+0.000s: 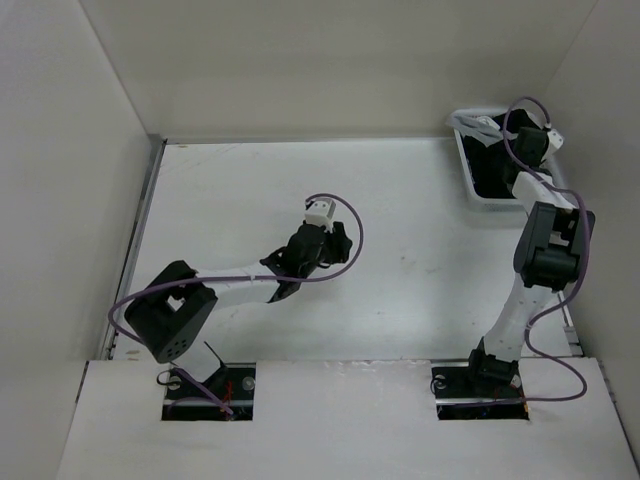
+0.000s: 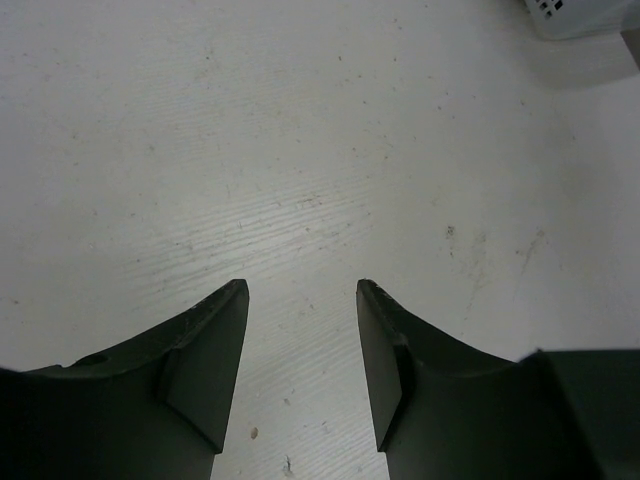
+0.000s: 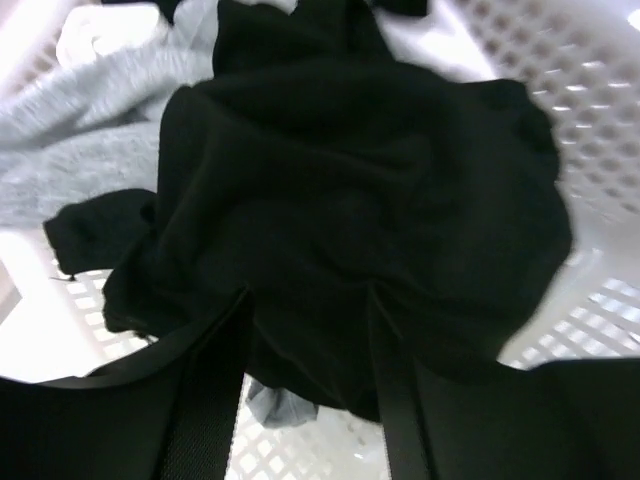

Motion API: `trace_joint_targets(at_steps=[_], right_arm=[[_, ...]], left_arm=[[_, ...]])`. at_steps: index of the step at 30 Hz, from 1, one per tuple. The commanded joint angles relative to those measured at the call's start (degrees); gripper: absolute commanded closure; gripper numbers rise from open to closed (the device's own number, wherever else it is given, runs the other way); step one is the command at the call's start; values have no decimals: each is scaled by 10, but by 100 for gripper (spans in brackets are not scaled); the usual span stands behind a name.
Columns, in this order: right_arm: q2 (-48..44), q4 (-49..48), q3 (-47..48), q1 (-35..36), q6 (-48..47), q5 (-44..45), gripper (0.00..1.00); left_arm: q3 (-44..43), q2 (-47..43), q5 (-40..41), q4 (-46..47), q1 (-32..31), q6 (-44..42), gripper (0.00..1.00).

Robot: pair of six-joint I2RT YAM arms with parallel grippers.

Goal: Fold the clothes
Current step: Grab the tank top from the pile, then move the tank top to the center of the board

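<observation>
Left gripper [image 2: 300,290]: positioned over the table [image 2: 300,130] near its centre, pointing toward 1 o'clock in the top view. Jaws stand wide apart, with only bare tabletop between and beneath them.

Right gripper [image 3: 310,290]: arm extended to the far right corner, at about 2 o'clock from the table centre, and lowered into the white mesh basket [image 3: 590,130]. Jaws are spread wide over the black T-shirt [image 3: 360,170]; whether the tips touch the fabric cannot be determined.

Black T-shirt: bunched in a mound inside the basket. The light grey garment [image 3: 90,130] lies against it at 10 o'clock in the right wrist view.
</observation>
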State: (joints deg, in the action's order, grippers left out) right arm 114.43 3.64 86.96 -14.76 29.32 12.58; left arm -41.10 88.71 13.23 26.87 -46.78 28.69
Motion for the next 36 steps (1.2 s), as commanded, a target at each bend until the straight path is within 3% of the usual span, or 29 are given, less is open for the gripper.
trace_joint_targets(at_steps=[1,4,5,7,11,16,20,24,30,36], right_arm=[[18,-9,48,-4,-8,-40,50],[35,-14,55,-7,6,-50,75],[34,-21,51,-7,7,-49,90],[10,-46,24,-6,15,-35,99],[-99,-125,-65,-4,19,-2,99],[-275,-146,-150,26,14,-5,99],[-416,-128,-190,95,6,-33,98],[-510,-61,-165,193,2,-90,96],[-567,-3,-187,358,-8,-160,94],[-535,-71,-386,477,43,-218,89]], left_arm=[[1,8,-22,41,1,9,54],[-1,15,-28,45,1,11,54],[-2,15,-29,45,2,11,54],[-3,16,-29,46,2,11,54],[-7,17,-31,47,1,11,54],[-7,16,-32,48,1,13,54],[-6,14,-24,48,5,18,55],[9,-32,-9,35,24,36,56],[58,-192,55,-39,90,86,56],[143,-345,54,-119,173,139,56]])
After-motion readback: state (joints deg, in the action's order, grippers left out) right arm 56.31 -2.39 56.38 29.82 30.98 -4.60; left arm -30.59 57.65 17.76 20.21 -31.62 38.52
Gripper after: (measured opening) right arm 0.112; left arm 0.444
